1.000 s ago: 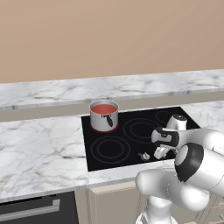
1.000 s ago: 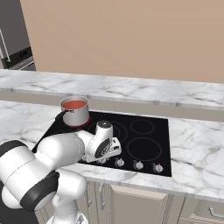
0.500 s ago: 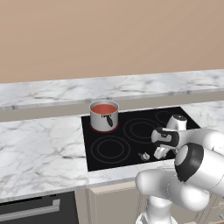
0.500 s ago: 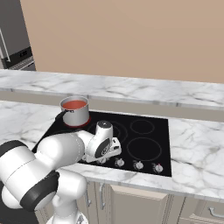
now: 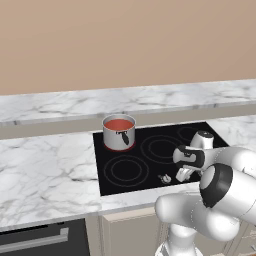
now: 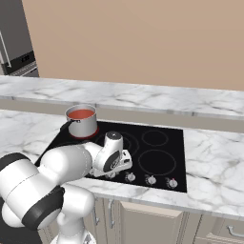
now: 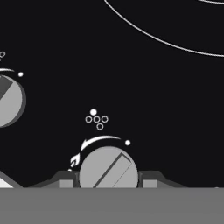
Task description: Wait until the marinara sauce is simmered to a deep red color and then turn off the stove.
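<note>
A long marble bench (image 5: 45,170) carries the black glass stove (image 5: 150,155), set in its middle. On the stove's far left burner stands a small steel saucepan (image 5: 119,134), and the marinara sauce (image 5: 119,124) fills it as a smooth orange-red disc. The white arm bends low over the stove's front edge, where the row of silver knobs (image 6: 150,179) sits. From the hand view, the fingers (image 7: 151,178) are pinching one round knob (image 7: 108,168), one on each side of it, with another knob (image 7: 9,100) just beside it.
</note>
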Robot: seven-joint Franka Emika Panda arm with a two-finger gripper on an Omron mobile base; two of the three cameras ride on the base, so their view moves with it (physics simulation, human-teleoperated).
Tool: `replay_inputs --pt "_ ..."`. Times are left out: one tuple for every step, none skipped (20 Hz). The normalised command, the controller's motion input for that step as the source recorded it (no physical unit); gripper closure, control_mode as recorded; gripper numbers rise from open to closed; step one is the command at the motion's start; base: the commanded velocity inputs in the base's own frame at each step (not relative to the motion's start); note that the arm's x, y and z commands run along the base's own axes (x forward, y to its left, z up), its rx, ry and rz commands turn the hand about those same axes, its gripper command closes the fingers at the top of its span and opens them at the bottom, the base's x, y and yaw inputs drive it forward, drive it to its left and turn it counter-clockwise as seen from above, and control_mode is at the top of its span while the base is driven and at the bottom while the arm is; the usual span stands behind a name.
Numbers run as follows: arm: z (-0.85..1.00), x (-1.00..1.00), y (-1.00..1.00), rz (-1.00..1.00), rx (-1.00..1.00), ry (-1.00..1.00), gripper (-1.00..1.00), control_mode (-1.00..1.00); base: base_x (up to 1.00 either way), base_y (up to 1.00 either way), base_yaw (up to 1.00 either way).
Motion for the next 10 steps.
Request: replay_inputs --pt "0.0 0.0 0.0 0.0 0.0 0.0 1.0 -1.0 0.0 0.0 0.0" --pt "0.0 0.0 0.0 0.0 0.0 0.0 1.0 -1.0 0.0 0.0 0.0" --pt "0.0 0.0 0.0 0.0 0.0 0.0 1.0 -1.0 0.0 0.0 0.0" --pt "0.0 0.0 0.0 0.0 0.0 0.0 1.0 -1.0 0.0 0.0 0.0" --pt "0.0 0.0 0.0 0.0 0.0 0.0 1.0 -1.0 0.0 0.0 0.0" --pt "0.0 0.0 0.0 0.0 0.0 0.0 1.0 -1.0 0.0 0.0 0.0" --pt "0.0 0.0 0.0 0.0 0.0 0.0 1.0 -1.0 0.0 0.0 0.0" --pt "0.0 0.0 0.0 0.0 0.0 0.0 1.0 -1.0 0.0 0.0 0.0" --pt "0.0 0.0 0.0 0.0 0.0 0.0 1.0 -1.0 0.0 0.0 0.0" --pt "0.0 0.0 0.0 0.0 0.0 0.0 1.0 -1.0 0.0 0.0 0.0"
